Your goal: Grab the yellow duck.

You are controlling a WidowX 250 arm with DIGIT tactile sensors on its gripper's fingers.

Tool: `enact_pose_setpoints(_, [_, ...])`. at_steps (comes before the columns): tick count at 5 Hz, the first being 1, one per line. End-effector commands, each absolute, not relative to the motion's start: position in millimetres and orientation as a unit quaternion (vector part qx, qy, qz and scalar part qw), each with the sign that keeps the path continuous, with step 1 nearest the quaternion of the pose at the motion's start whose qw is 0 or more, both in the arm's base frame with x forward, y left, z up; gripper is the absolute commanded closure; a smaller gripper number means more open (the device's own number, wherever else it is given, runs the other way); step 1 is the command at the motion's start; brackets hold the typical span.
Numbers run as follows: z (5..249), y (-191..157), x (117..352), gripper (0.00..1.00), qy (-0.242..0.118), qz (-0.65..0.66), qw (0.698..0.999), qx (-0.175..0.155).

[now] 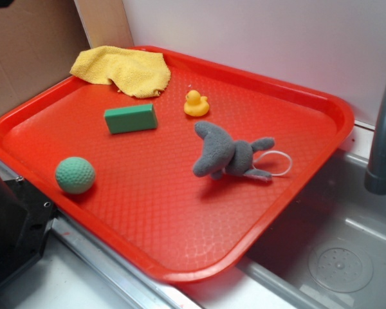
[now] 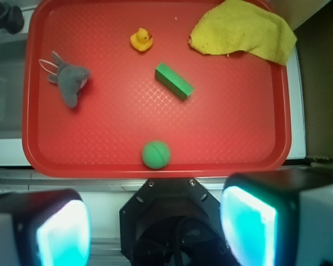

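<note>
We see the yellow duck point(image 2: 141, 40) upper centre on the red tray point(image 2: 238, 133); our gripper point(image 2: 155, 227) hangs above frame-top, jaws apart and empty.

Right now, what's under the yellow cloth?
The yellow cloth lies rumpled on the red tray, at a corner. Only tray shows around it; anything beneath is covered. The yellow duck sits apart, uncovered.

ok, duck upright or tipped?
Upright. The yellow duck sits on its base on the red tray, head up, clear of other items.
</note>
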State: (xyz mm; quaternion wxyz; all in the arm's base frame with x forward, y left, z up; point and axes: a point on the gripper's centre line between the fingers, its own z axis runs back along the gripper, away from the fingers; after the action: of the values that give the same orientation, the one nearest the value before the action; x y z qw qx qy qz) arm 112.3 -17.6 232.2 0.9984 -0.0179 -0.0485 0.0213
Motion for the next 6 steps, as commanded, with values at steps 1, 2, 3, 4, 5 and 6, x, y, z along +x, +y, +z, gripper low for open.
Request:
enact_pose_setpoints(1, [228,-14,123,0.00,-0.095,0.087,0.992,-0.011])
enact_pose_setpoints(2, [218,-14,136,0.00,-0.108,0.116,0.987,0.006])
enact_pose_setpoints(3, [202,-13,154,0.00,-0.121,0.137,0.983,0.024])
enact_pose_setpoints(4, [184,-13,169,0.00,-0.133,0.142,0.980,0.032])
enact_pose_setpoints(5, [160,-9,192,0.00,-0.138,0.145,0.980,0.015])
enact_pose_setpoints(6, [139,-1,222,0.00,-0.140,0.144,0.980,0.011])
